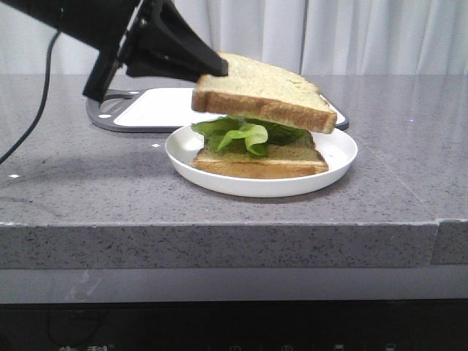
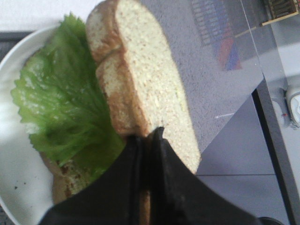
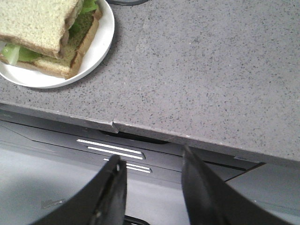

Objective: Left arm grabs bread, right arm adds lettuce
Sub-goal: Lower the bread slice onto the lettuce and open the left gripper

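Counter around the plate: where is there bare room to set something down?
Bare counter lies right of the plate, and more in front of it up to the edge. Behind the plate the tray crowds it; the left end effector holds bread above the lettuce.

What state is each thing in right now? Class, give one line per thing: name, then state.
left end effector: shut on the bread, above the plate
bread: held in the air, tilted, over the lettuce
lettuce: lying on the lower slice
lower slice: flat on the plate
plate: on the counter
right end effector: open, empty, off the counter edge
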`<state>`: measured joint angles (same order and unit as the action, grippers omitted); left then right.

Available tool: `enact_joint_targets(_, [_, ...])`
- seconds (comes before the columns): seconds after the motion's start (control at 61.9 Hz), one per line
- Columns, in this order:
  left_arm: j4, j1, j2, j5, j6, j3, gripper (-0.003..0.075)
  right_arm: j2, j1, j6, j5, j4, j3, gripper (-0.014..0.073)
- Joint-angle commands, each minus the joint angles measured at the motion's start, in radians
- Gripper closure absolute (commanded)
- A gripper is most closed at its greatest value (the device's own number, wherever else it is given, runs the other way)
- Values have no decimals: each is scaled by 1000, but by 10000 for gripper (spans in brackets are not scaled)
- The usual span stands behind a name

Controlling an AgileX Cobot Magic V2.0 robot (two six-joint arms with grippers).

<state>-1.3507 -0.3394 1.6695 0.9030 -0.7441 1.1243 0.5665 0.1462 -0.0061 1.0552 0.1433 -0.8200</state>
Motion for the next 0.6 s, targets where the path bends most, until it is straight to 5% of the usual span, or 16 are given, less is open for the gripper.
enact_joint_targets(0.0, [-83, 9, -13, 52, -16, 34, 741, 3, -2, -8, -66, -4, -21, 284])
enact_joint_targets(0.291, [-54, 9, 9, 52, -16, 34, 721, 3, -2, -8, -66, -4, -21, 284])
enact_joint_targets(0.581, [-23, 30, 6, 69, -16, 38, 405, 3, -2, -7, -64, -4, -21, 284])
